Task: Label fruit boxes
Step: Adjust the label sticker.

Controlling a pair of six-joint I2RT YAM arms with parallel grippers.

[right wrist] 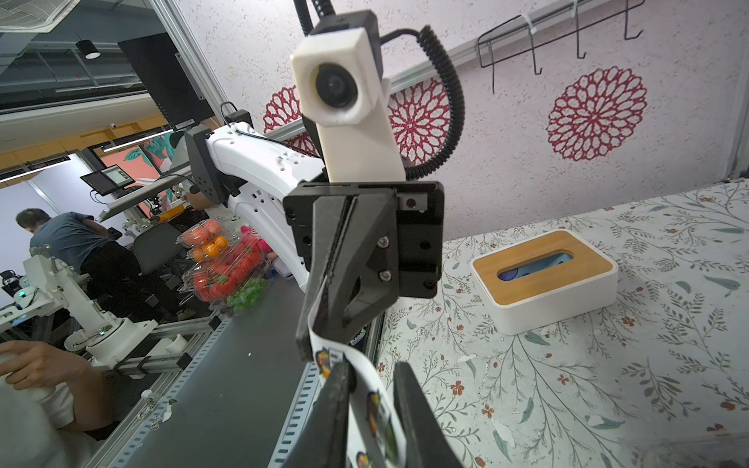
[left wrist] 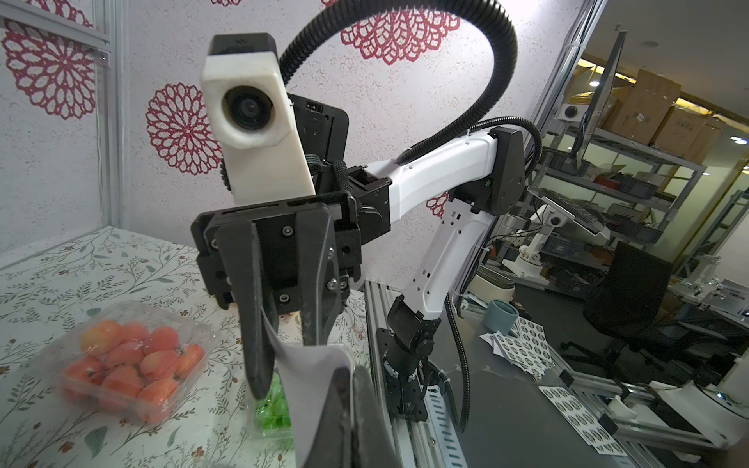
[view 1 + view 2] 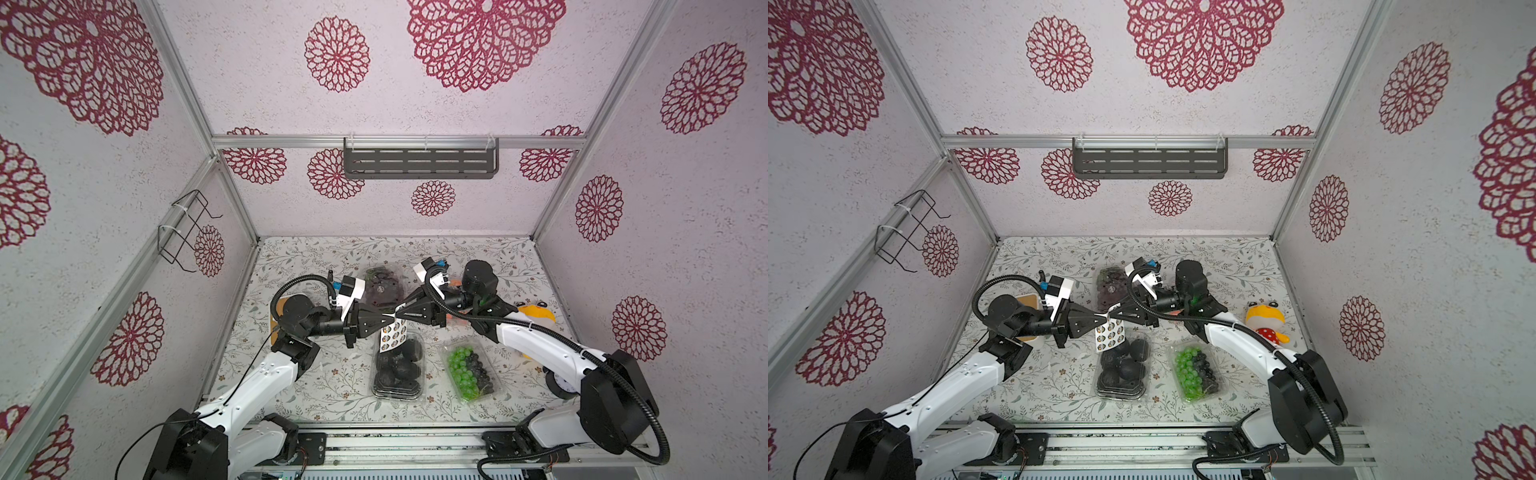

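My left gripper (image 3: pixel 390 322) is shut on the top edge of the white sheet of round stickers (image 3: pixel 392 334), which hangs over the fruit box of black round fruits (image 3: pixel 399 370). Facing it, my right gripper (image 3: pixel 401 314) stands open a little, and the sheet (image 1: pixel 379 409) runs between its fingers against one of them. The dark purple grape box (image 3: pixel 382 286) lies behind the grippers. At the front right sits the green-and-black grape box (image 3: pixel 469 372). My right arm hides most of the strawberry box (image 2: pixel 129 364) in both top views.
A white box with a wooden lid (image 1: pixel 543 275) stands at the table's left, behind my left arm. A yellow plush toy (image 3: pixel 1266 320) and a small round clock (image 3: pixel 561 386) lie on the right. A wire rack (image 3: pixel 187 232) and a black shelf (image 3: pixel 419 160) hang on the walls.
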